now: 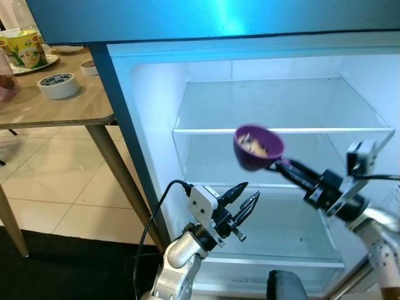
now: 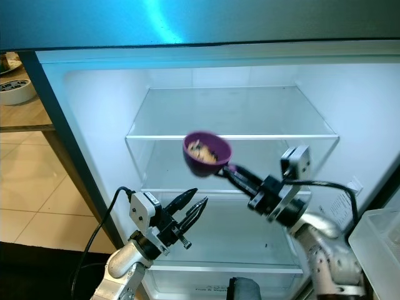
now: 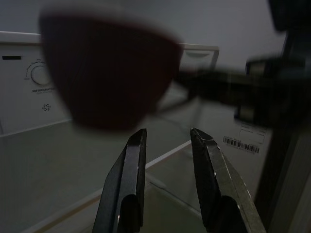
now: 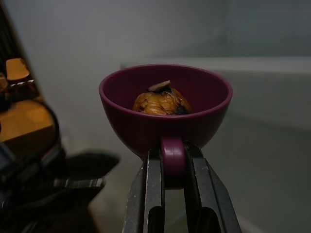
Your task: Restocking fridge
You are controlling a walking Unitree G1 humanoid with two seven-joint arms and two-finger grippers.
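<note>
Before the open fridge (image 1: 262, 94), right hand (image 4: 173, 158) clamps the purple cup (image 1: 257, 147) by its handle; left hand (image 1: 245, 201), fingers parted, empty, sits below it.

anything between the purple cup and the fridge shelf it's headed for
Nothing visible. The right gripper holds the purple cup by its handle, in front of the glass shelves, which look bare. The left gripper sits lower, jaws open, off to the side of that path.
</note>
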